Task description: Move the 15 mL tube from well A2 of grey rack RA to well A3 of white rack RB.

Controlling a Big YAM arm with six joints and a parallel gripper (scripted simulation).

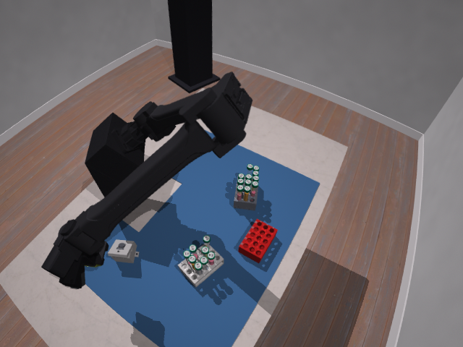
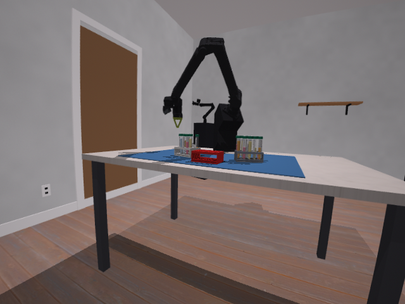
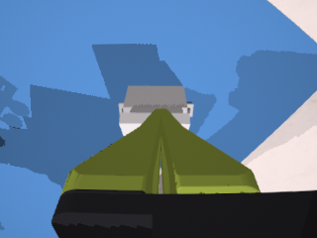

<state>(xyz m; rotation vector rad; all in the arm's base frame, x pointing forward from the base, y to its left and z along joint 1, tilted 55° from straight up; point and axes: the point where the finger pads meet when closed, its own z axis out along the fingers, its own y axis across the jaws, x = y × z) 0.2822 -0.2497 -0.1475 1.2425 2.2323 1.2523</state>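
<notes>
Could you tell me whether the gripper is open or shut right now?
Shut and empty. In the wrist view the gripper has its two olive fingers meeting in one point, nothing between them, above the DONE button box.

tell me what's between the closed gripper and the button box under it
Nothing solid. In the exterior view the shut, empty gripper hangs well above the table; in the wrist view its tip lines up over the button box, with only air between.
</notes>
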